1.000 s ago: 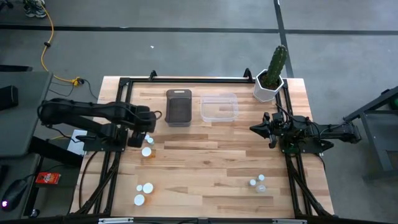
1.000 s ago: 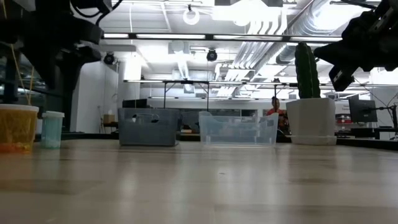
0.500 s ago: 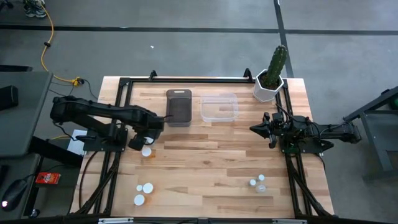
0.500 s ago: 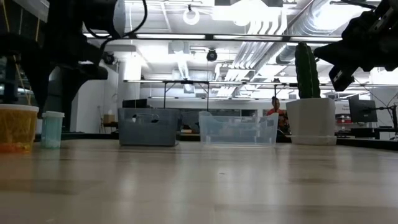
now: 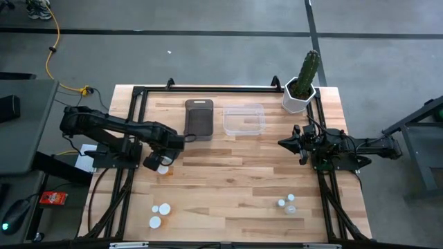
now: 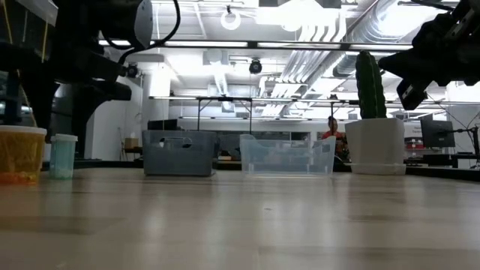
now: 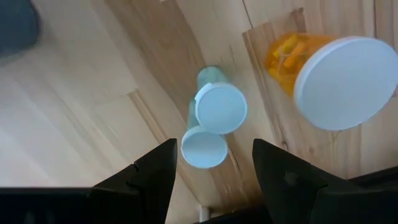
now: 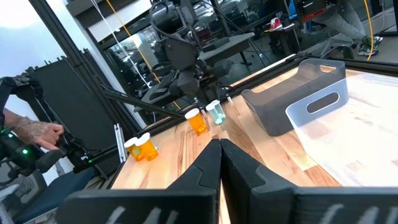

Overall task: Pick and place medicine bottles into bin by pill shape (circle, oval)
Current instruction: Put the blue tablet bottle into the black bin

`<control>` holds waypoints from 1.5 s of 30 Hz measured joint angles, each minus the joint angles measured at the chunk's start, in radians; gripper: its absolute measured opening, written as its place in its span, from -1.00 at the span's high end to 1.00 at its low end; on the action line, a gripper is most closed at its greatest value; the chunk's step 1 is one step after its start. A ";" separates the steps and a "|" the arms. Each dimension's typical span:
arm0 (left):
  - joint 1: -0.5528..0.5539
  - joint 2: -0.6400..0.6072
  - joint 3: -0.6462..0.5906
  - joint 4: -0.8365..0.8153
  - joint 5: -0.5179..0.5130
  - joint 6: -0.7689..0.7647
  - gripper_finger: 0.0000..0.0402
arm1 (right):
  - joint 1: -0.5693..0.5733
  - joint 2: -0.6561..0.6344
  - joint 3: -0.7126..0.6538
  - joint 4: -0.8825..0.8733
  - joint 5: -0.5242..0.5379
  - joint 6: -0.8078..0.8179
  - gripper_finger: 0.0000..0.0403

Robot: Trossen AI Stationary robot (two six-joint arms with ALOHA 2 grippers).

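Note:
My left gripper [image 5: 156, 160] hangs open over three bottles at the table's left. They are an orange bottle [image 7: 339, 81] with a white cap and two clear-bluish bottles [image 7: 219, 106]. Nothing lies between the fingers. In the low view two of the bottles stand upright on their bases, orange [image 6: 19, 154] and bluish [image 6: 62, 155]. My right gripper [image 5: 282, 143] is shut and empty, held above the table's right side. More bottles stand near the front left [image 5: 163, 209] and front right [image 5: 286, 204].
A dark grey bin [image 5: 199, 119] and a clear bin [image 5: 243, 120] stand side by side at the far middle. A cactus in a white pot [image 5: 299, 95] stands at the far right corner. A person's hand [image 8: 37, 134] shows beyond the table.
My left gripper has moved a little down toward the table and now covers the bluish bottles from above in the high view. The bottles have stayed in place.

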 joint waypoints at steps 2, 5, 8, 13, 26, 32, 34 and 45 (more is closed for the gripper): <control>0.000 0.000 0.000 0.002 -0.001 -0.007 0.02 | 0.000 0.000 0.000 0.000 0.000 0.000 1.00; 0.000 0.000 0.000 0.004 -0.016 -0.010 0.02 | 0.000 0.000 0.000 0.000 0.000 0.000 1.00; 0.000 0.000 0.000 0.004 -0.019 -0.010 0.02 | 0.000 0.000 0.000 0.000 0.000 0.000 1.00; 0.000 0.011 -0.001 0.003 0.004 -0.012 0.02 | 0.000 0.000 0.000 0.000 0.000 0.000 1.00; 0.003 0.106 -0.002 0.011 -0.034 -0.012 0.02 | 0.000 0.000 0.000 0.000 0.000 0.000 1.00; 0.003 0.130 -0.002 0.024 -0.034 -0.010 0.02 | 0.000 0.000 0.000 0.000 0.000 0.000 1.00; 0.003 0.130 -0.002 0.025 -0.037 -0.010 0.02 | 0.000 0.000 0.000 0.000 0.000 0.000 1.00; 0.003 0.124 -0.002 0.005 -0.065 0.017 0.05 | 0.000 0.000 0.000 0.000 0.000 0.000 1.00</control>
